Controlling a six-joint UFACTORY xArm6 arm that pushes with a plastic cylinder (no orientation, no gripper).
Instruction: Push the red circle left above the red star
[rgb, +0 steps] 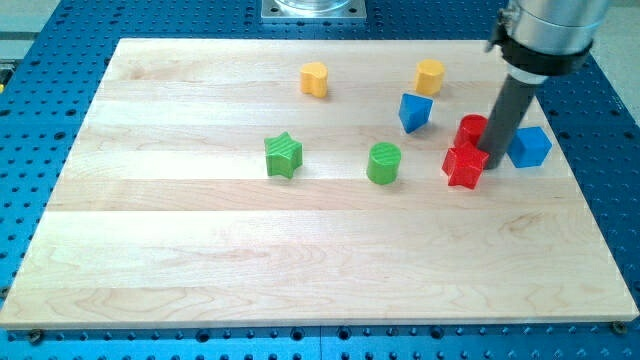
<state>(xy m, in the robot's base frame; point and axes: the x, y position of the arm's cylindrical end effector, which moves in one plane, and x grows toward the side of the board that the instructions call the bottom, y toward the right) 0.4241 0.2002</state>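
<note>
My tip (494, 163), a bare rod holding nothing, touches the red circle's (470, 129) right; I should push gently left, clear of the red star (464, 166).

Blue block (415, 111) stands right of red circle (471, 130).

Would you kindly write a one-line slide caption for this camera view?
My tip sits between the red circle and blue cube, just right of the red star on the wooden board.
</note>
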